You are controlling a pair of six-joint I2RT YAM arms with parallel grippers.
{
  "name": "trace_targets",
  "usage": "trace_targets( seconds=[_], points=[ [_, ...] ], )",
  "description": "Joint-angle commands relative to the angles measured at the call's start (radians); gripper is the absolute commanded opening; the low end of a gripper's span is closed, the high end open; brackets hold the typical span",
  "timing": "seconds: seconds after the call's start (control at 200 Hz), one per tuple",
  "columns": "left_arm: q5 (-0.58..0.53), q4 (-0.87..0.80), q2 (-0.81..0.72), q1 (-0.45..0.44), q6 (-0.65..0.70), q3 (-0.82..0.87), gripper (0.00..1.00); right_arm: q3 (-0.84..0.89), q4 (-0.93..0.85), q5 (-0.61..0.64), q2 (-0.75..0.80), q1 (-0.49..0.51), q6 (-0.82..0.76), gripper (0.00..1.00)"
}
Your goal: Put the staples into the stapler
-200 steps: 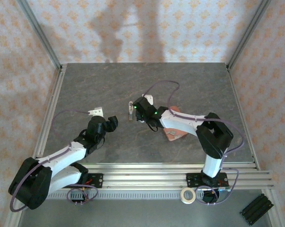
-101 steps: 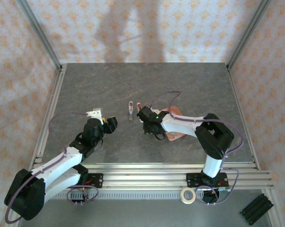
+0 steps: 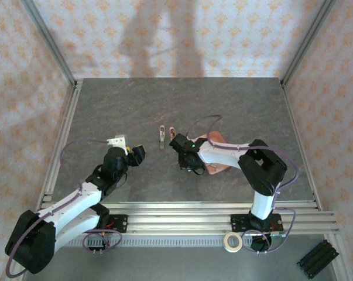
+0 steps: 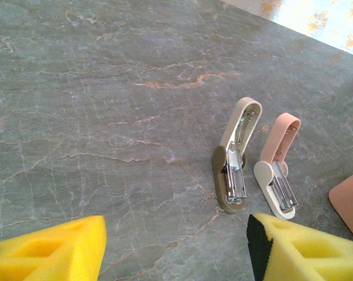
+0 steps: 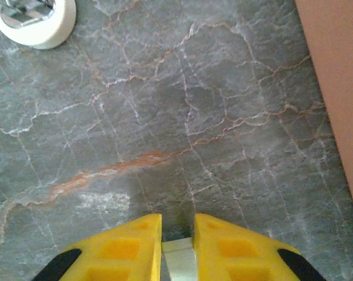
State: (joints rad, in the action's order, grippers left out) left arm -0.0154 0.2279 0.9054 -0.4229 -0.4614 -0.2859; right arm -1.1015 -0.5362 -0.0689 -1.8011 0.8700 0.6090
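Observation:
The pale pink and white stapler [image 4: 277,164] lies opened flat on the grey table, its silvery channel facing up; from above the stapler [image 3: 172,131] is a small sliver. Its white rounded end [image 5: 38,26] shows at the top left of the right wrist view. My right gripper [image 5: 178,225] is shut on a small grey block of staples [image 5: 179,260], low over bare table between the stapler and the tray; from above, the right gripper [image 3: 189,165] is near the centre. My left gripper [image 4: 176,246] is open, nearer than the stapler and holding nothing; from above, the left gripper [image 3: 138,153] is left of centre.
A second, olive-beige stapler [image 4: 235,158] lies open just left of the pink one. The salmon-pink tray [image 5: 340,88] sits right of my right gripper, partly under the right arm [image 3: 223,153]. A tape roll [image 3: 233,241] and a black block [image 3: 318,259] lie off the table's near edge.
My right gripper has drawn back from over the pink stapler toward the near side, uncovering it. The left arm shifted slightly nearer.

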Motion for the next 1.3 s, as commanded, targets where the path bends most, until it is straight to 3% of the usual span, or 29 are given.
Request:
trace_targets(
  seconds=[0.0,0.135,0.395,0.591,0.886,1.291],
  points=[
    [-0.029,-0.012,-0.018,0.008,0.018,0.008,0.66,-0.007,-0.046,-0.004,-0.005,0.006,-0.003,0.24],
    [-0.032,-0.013,-0.022,0.008,0.02,0.008,0.66,-0.051,-0.1,-0.021,0.028,0.006,-0.036,0.35],
    [-0.03,-0.019,-0.026,0.007,0.016,0.01,0.66,-0.209,-0.336,-0.079,-0.025,-0.011,-0.047,0.36],
    [-0.008,0.004,-0.036,0.008,0.033,0.023,0.66,-0.212,-0.344,-0.115,-0.029,-0.042,-0.036,0.35],
    [0.14,0.118,-0.04,0.008,0.105,0.074,0.65,-0.242,-0.339,-0.171,-0.09,-0.074,-0.07,0.33],
    [0.14,0.116,-0.04,0.008,0.114,0.076,0.65,-0.252,-0.338,-0.159,-0.139,-0.074,-0.082,0.29]
  ],
)
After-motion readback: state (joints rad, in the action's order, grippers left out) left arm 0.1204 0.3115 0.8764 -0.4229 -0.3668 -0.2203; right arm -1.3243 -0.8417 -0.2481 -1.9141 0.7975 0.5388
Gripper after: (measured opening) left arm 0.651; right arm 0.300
